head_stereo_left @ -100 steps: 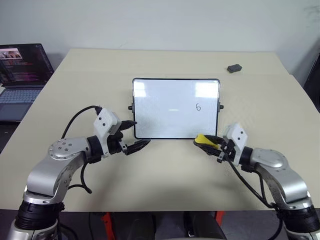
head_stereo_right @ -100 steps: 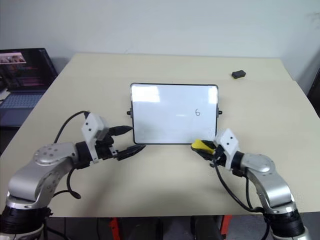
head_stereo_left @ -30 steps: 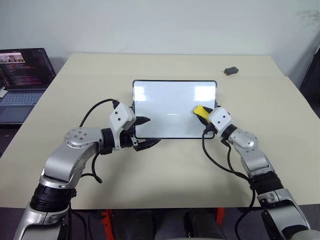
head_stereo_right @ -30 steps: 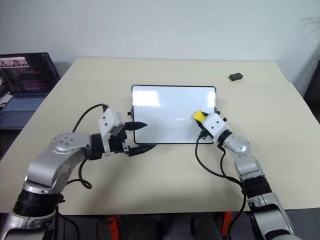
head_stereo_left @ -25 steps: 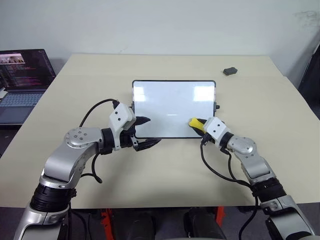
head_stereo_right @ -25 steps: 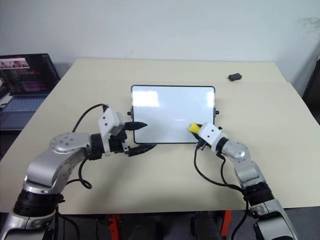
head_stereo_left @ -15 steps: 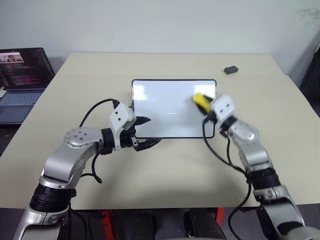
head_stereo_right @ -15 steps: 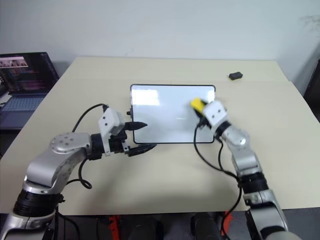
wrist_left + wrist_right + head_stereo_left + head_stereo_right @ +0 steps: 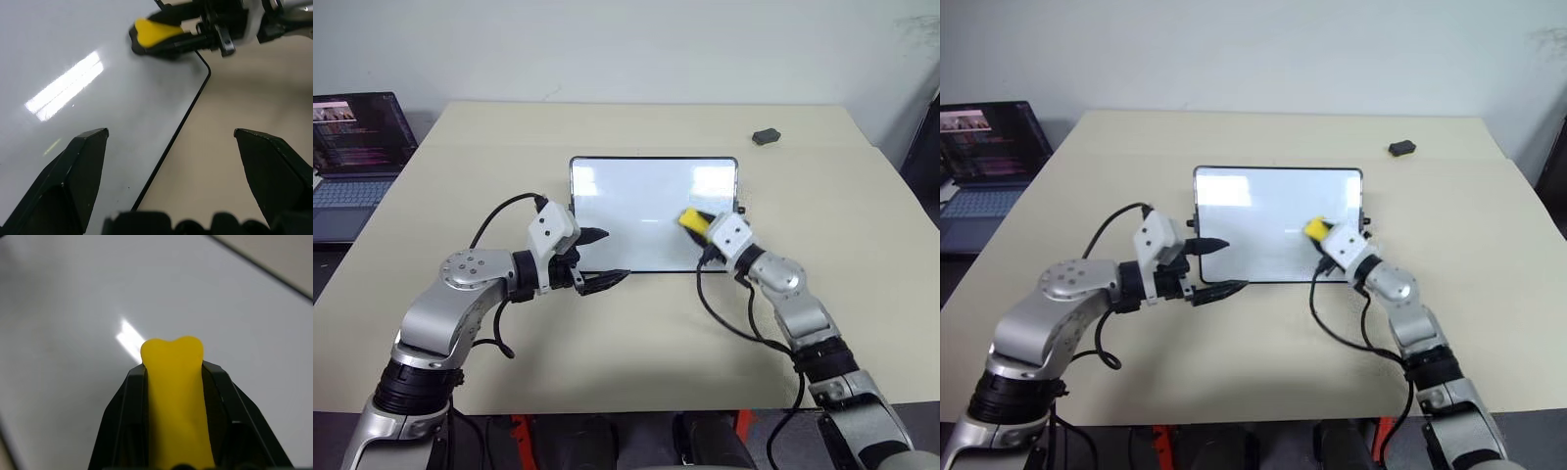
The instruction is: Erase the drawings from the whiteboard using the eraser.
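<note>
The whiteboard [image 9: 626, 201] stands in the middle of the table, and its face looks plain white; the drawings are out of view. My right gripper [image 9: 698, 226] is shut on the yellow eraser [image 9: 692, 220], which rests on the board's right part near the lower edge. The right wrist view shows the eraser [image 9: 175, 391] clamped between both black fingers over the glossy board [image 9: 68, 303]. My left gripper [image 9: 613, 257] is open at the board's lower-left corner, straddling its lower edge. In the left wrist view the board's black edge [image 9: 171, 142] runs between the two spread fingers.
A small dark grey lump [image 9: 766, 136] sits at the far right of the beige table [image 9: 636, 333]. An open laptop [image 9: 357, 147] stands off to the far left. A black cable loops from each wrist.
The "6" on the board's right side is gone. My right gripper has swept the eraser to and fro there, and since half a second ago toward the lower edge. The left arm has moved a little to the right.
</note>
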{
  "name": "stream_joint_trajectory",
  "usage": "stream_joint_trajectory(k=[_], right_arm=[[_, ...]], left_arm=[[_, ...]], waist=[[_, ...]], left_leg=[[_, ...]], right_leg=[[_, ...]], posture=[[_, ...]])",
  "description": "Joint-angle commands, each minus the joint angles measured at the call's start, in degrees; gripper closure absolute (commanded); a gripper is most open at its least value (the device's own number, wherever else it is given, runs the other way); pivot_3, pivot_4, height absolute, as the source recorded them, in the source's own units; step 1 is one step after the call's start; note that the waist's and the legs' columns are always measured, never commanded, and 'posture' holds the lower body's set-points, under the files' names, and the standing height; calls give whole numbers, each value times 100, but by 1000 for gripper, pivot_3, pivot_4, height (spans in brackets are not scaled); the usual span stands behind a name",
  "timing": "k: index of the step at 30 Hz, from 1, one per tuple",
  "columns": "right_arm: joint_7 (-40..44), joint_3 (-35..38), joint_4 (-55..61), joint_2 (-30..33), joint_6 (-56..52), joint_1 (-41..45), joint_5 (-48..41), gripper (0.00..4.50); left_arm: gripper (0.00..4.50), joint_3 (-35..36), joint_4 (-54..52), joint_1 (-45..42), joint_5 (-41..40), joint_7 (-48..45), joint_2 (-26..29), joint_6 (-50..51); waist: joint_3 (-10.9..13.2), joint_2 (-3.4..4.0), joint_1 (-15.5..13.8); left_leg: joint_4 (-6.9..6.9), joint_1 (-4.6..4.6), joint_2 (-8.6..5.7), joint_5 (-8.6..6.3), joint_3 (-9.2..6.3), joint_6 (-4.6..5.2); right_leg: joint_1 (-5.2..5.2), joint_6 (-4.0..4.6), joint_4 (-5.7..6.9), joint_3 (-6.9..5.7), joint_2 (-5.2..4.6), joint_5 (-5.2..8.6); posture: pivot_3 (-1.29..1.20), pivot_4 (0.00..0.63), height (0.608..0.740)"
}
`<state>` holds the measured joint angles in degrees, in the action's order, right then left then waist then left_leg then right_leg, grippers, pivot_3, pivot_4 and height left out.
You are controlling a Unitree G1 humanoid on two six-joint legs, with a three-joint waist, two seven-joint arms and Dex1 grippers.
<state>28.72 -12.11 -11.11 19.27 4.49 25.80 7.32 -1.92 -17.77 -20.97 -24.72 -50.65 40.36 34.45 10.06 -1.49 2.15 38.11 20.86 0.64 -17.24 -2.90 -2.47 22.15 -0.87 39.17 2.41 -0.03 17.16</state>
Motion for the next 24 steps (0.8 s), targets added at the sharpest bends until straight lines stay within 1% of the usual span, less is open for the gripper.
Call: stream_joint_trajectory(k=[1, 5, 8, 12, 16, 18, 22, 24], right_arm=[[215, -180, 21, 81, -436, -175, 115, 3388], [196, -154, 198, 124, -421, -127, 157, 3388], [149, 126, 679, 50, -689, -156, -154, 3388], [231, 610, 1887, 96, -1468, -538, -758, 3388], [77, 1199, 2947, 340, -2299, -1072, -988, 3389], [-112, 1523, 3369, 384, -2791, -1367, -1086, 3389], [-651, 2250, 3942, 180, -3696, -1888, -1343, 3389], [-882, 2528, 4115, 78, -4152, -2174, -1424, 3389]], left_arm=[[0, 82, -113, -59, -10, -11, 4, -122], [0, 51, -50, -86, 12, -36, -11, -165], [0, 11, -64, -103, 23, -42, -32, -181], [0, -129, -116, -158, 144, -125, -3, -339], [0, -382, -220, -427, 173, -172, -144, -381], [0, -548, -203, -559, 223, -250, -201, -441], [0, -799, -167, -750, 198, -495, -290, -503], [0, -943, -158, -803, 175, -768, -276, -591]], waist=[[0, 0, 4], [0, 0, -10], [1, 1, -17], [2, 2, -42], [2, 2, -98], [2, 2, -100], [2, 2, -83], [2, 3, -70]], left_leg=[[2, -2, 0, 0, 1, 0], [5, -5, -4, 1, -2, 0], [4, -3, -4, 1, -5, -1], [2, 14, -3, 1, -8, -1], [1, 43, -6, 0, -20, -2], [1, 50, -11, 0, -19, -1], [0, 49, -10, 0, -22, -1], [0, 46, -11, 0, -20, -1]], right_leg=[[-2, 0, 1, 1, 0, 0], [-6, -4, 2, -1, -1, -6], [-5, -4, 2, -3, 0, -6], [6, -3, -7, -5, -1, -5], [18, -6, -24, -13, -5, -1], [20, -7, -26, -12, -10, -1], [20, -8, -22, -15, -8, 0], [20, -7, -19, -12, -7, 1]], posture=[[0, 150, 740], [0, 150, 740], [0, 150, 740], [0, 150, 740], [0, 150, 740], [0, 150, 740], [0, 150, 740], [0, 150, 740]])
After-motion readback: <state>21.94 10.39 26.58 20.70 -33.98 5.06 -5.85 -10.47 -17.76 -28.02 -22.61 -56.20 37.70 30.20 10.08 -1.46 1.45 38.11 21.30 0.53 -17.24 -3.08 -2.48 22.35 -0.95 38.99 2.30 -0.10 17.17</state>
